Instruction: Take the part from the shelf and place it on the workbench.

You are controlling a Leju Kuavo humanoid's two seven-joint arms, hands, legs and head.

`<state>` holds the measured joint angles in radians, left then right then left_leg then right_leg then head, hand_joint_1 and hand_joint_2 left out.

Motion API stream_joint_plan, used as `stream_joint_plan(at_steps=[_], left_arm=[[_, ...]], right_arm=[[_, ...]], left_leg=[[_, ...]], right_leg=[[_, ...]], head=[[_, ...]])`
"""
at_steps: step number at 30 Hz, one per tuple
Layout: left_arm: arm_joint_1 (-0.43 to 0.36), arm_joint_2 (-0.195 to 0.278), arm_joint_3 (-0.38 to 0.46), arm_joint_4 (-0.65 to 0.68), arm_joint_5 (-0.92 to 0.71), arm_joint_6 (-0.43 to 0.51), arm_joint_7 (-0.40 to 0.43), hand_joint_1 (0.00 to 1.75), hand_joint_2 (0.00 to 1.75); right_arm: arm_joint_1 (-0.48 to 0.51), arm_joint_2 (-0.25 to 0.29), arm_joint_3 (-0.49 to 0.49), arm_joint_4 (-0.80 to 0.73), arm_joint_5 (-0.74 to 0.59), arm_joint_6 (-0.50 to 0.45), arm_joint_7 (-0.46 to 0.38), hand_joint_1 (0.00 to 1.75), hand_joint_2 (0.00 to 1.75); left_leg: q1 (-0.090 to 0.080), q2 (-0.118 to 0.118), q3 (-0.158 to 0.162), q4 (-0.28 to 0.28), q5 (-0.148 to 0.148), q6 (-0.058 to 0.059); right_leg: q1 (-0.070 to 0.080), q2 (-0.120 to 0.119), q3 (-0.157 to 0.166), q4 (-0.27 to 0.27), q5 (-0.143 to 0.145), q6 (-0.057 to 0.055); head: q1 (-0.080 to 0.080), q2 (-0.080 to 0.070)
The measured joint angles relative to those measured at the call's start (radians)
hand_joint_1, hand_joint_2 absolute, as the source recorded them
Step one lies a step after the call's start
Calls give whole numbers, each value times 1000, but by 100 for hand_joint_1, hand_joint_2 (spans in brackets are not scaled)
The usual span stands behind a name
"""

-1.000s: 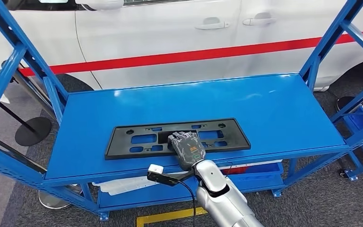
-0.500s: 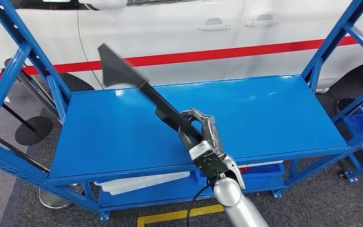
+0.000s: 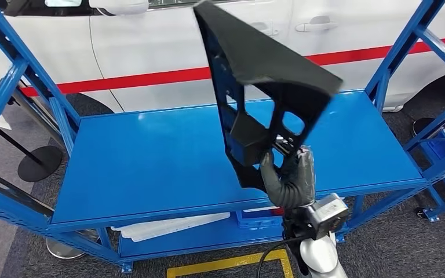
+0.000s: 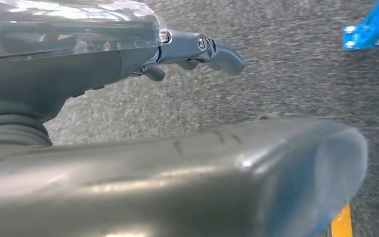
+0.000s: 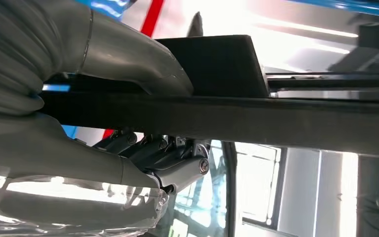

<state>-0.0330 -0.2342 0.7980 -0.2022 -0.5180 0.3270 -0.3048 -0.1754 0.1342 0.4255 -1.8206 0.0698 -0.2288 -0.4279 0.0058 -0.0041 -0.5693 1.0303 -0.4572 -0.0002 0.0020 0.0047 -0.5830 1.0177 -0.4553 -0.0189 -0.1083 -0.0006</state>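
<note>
The left robot hand (image 4: 197, 49) hangs over grey carpet, fingers loosely apart and holding nothing. The black part (image 3: 255, 87) is lifted clear of the blue shelf (image 3: 150, 156), standing nearly on end above the right robot hand (image 3: 287, 176), which grips its lower edge. In the right wrist view the thumb lies on one face of the part (image 5: 256, 118) with the fingers curled under the other. A white car (image 3: 168, 40) stands beyond the shelf
</note>
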Motion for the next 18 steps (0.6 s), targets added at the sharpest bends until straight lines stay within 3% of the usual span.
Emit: stream_joint_plan(at_steps=[3, 5, 8, 9, 10, 11, 13, 15, 16, 18], left_arm=[[4, 0, 6, 0, 8, -23, -20, 0, 0], [8, 4, 9, 0, 8, -61, -28, 0, 0], [10, 12, 17, 0, 6, -85, -14, 0, 0], [10, 14, 20, 0, 6, -81, -2, 0, 0], [9, 16, 22, 0, 5, -70, 11, 0, 0], [8, 16, 24, 0, 5, -52, 24, 0, 0], [3, 11, 28, 0, 5, -2, 47, 0, 0], [-3, 5, 34, 0, 6, 25, 52, 0, 0], [-5, 4, 37, 0, 8, 21, 48, 0, 0], [-5, 9, 43, 0, 12, -11, 38, 0, 0]], right_arm=[[62, -10, -41, -65, -95, 48, -32, 175, 175], [120, -15, -77, -116, -137, 98, -68, 175, 175], [216, -19, -141, -181, -213, 239, -133, 175, 175], [246, -21, -165, -196, -244, 296, -145, 175, 175], [274, -22, -188, -207, -269, 343, -153, 175, 175], [296, -23, -210, -214, -284, 375, -158, 175, 175], [329, -27, -248, -221, -294, 404, -170, 175, 175], [358, -35, -280, -222, -297, 419, -193, 175, 175], [374, -39, -295, -222, -297, 424, -209, 175, 175], [416, -44, -323, -226, -297, 430, -240, 175, 175]], left_leg=[[1, -3, 7, -19, 0, 11], [8, -4, 13, -30, 4, 22], [9, 5, 16, -33, 8, 30], [9, 11, 15, -32, 8, 31], [9, 16, 15, -32, 8, 30], [10, 23, 15, -31, 7, 28], [11, 37, 15, -24, 2, 21], [7, 48, 15, -15, -5, 10], [5, 54, 16, -12, -7, 4], [5, 67, 19, -13, -7, -8]], right_leg=[[1, -3, 1, 0, -3, 14], [-1, -3, -12, 38, -32, 25], [-9, -2, -98, 219, -127, 40], [-13, -2, -123, 268, -142, 45], [-17, -4, -134, 286, -139, 49], [-21, -6, -122, 260, -115, 53], [-27, -30, -54, 123, -48, 57], [-26, -58, -6, 25, -11, 52], [-23, -64, -1, 11, -7, 46], [-20, -46, -8, 13, 0, 32]], head=[[0, 0], [0, 0], [0, 0], [0, 0], [0, 0], [0, 0], [0, 0], [0, 0], [0, 0], [0, 0]])
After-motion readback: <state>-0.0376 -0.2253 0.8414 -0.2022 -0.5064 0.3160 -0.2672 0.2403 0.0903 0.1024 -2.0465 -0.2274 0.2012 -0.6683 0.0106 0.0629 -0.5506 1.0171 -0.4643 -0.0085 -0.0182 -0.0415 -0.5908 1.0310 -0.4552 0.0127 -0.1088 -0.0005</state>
